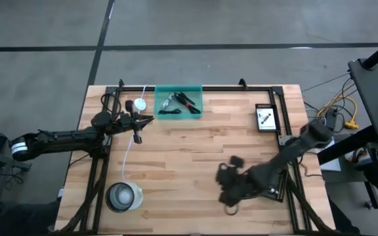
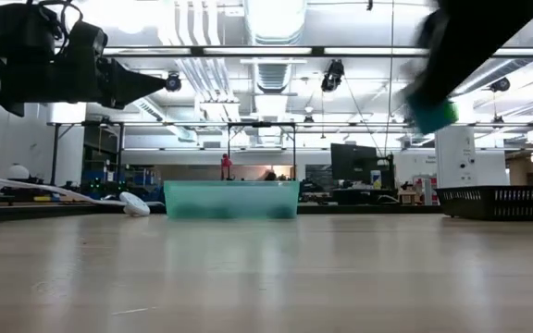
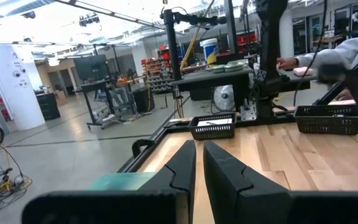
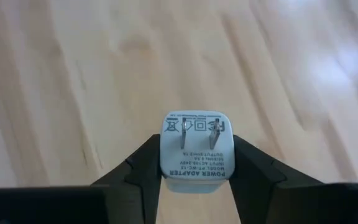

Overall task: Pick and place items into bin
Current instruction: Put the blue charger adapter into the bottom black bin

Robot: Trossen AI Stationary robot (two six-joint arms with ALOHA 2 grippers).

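Observation:
A white power adapter (image 4: 195, 134) with two metal prongs sits between the fingers of my right gripper (image 4: 196, 152), above the near right part of the table (image 1: 231, 189). The teal bin (image 1: 179, 102) rests flat at the far edge, also seen in the low view (image 2: 231, 199). It holds a black cable with a red tie and a bundled whitish cable. My left gripper (image 1: 143, 120) hovers shut just left of the bin, touching nothing; its fingers (image 3: 185, 168) point across the table. My right gripper pinches the power adapter by two opposite side faces (image 4: 166, 163), one finger (image 4: 138, 171) on each side. The fingers come from above, pointing down at the table. The pronged face looks back at the wrist camera. The adapter is lifted clear of the wood.
A white disc (image 1: 138, 105) lies left of the bin, its white cord trailing toward a clear round container (image 1: 123, 196) near the front left. A black perforated basket (image 1: 266, 118) with a white card sits far right. A black frame rims the table. A person's sleeve (image 3: 328, 59) shows beyond.

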